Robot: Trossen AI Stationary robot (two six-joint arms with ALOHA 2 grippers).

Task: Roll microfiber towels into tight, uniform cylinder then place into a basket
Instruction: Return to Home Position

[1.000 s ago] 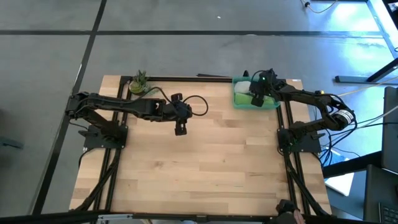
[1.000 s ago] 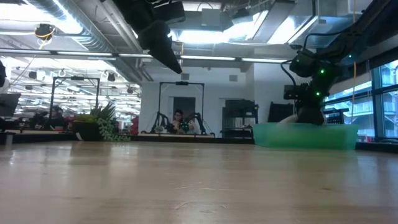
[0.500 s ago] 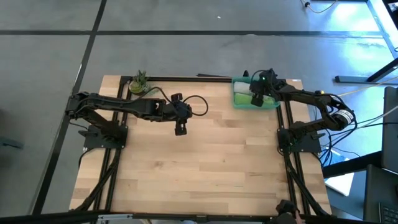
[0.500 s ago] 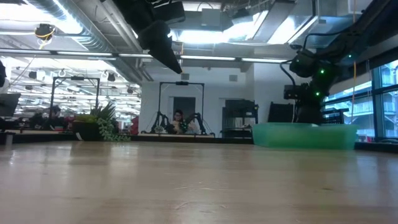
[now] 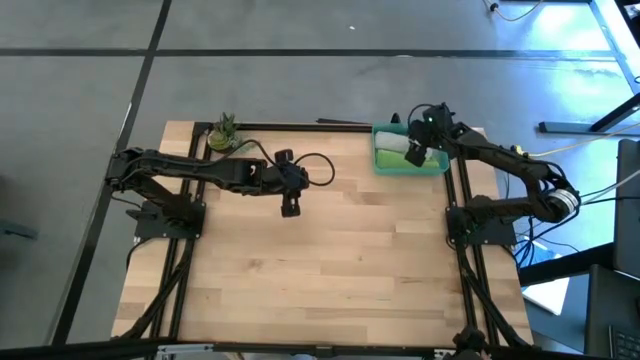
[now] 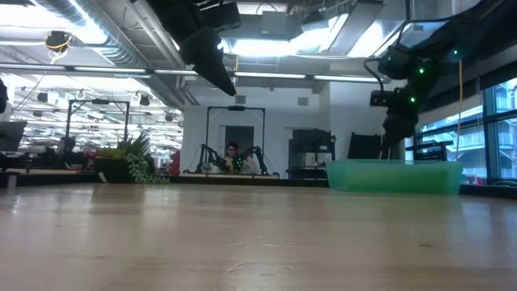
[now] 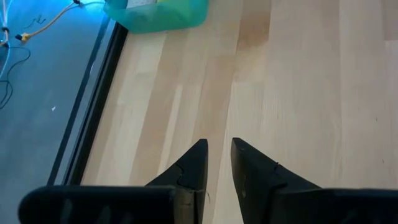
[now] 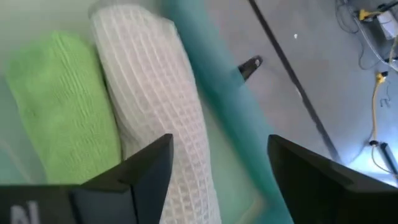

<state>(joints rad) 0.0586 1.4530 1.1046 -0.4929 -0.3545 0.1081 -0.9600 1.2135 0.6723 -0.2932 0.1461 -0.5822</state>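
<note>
The teal basket (image 5: pixel 436 170) stands at the table's far right corner. Two rolled towels lie in it side by side on its floor: a lime green one (image 8: pixel 62 112) and a light grey waffle one (image 8: pixel 161 112). My right gripper (image 8: pixel 217 146) hangs open just above the grey roll, over the basket (image 6: pixel 396 176), touching nothing. My left gripper (image 5: pixel 290 210) hovers over the bare table left of the middle. Its fingers (image 7: pixel 219 144) stand a narrow gap apart with nothing between them.
A small potted plant (image 5: pixel 222 133) stands at the far left corner. The wooden tabletop (image 5: pixel 330 270) lies bare from its middle toward the near edge. Black frame rails run along the table's sides.
My right gripper has risen straight up from inside the basket and rolled a little at the wrist. A pale bit of cloth that showed above the basket's rim in the low view is no longer seen there.
</note>
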